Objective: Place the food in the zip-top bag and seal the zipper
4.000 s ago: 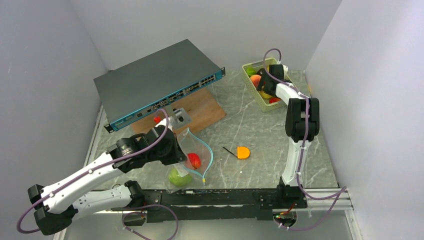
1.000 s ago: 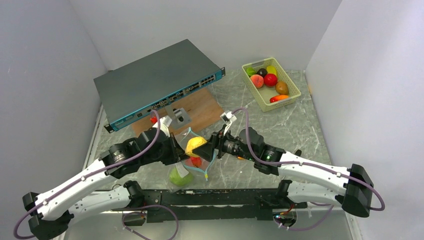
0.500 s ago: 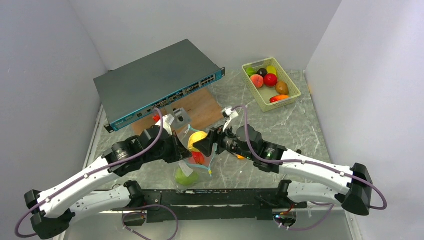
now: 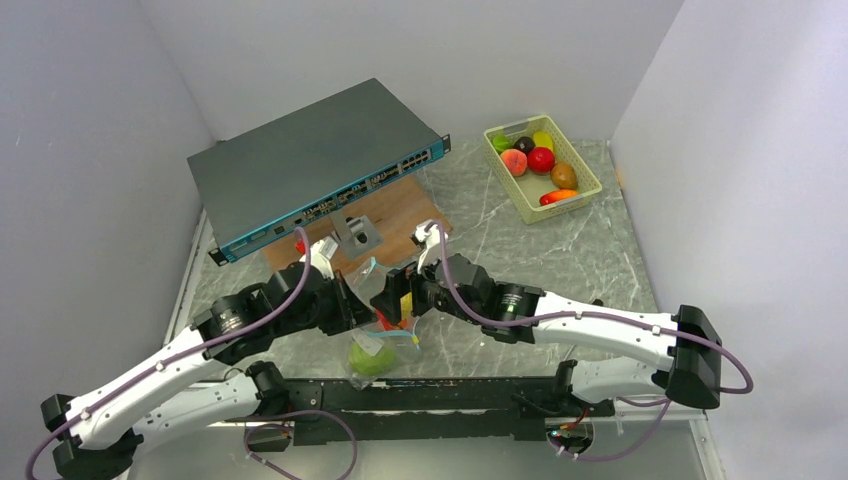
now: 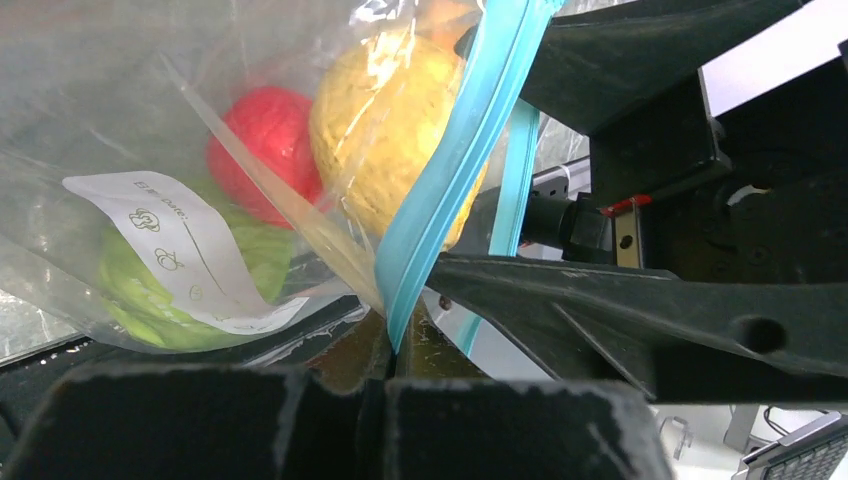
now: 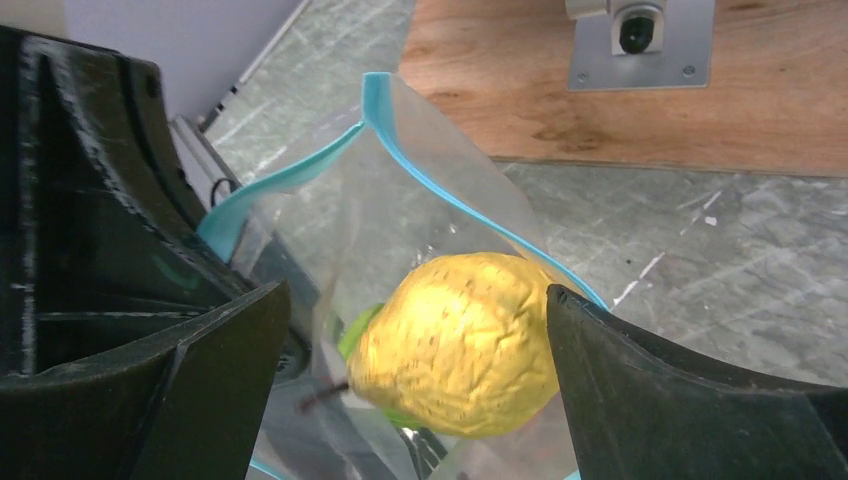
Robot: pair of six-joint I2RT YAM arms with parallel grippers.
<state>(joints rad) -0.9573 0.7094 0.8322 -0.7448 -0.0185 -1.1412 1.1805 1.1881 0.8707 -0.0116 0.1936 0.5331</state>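
Note:
The clear zip-top bag (image 5: 130, 120) hangs by its teal zipper strip (image 5: 450, 190) from my left gripper (image 5: 400, 350), which is shut on that strip. Inside it are a green cabbage (image 5: 140, 290), a red apple (image 5: 262, 150) and a yellow lemon (image 5: 385, 150), behind the white label (image 5: 180, 250). My right gripper (image 6: 415, 292) is at the bag's open mouth with its jaws spread wide. The lemon (image 6: 460, 340) sits loose between them, with a gap on the left side, inside the teal rim (image 6: 290, 185). From above, both grippers (image 4: 350, 300) (image 4: 393, 297) meet over the bag (image 4: 375, 345).
A pale green basket (image 4: 590, 185) with several more toy fruits stands at the back right. A grey network switch (image 4: 315, 165) lies at the back left, with a wooden board (image 4: 405, 222) and a metal bracket (image 4: 358, 235) in front of it. Walls close three sides.
My right gripper came from the basket with the lemon, pushed left into the bag's mouth and opened. The lemon has sunk into the bag. My left gripper keeps holding the strip.

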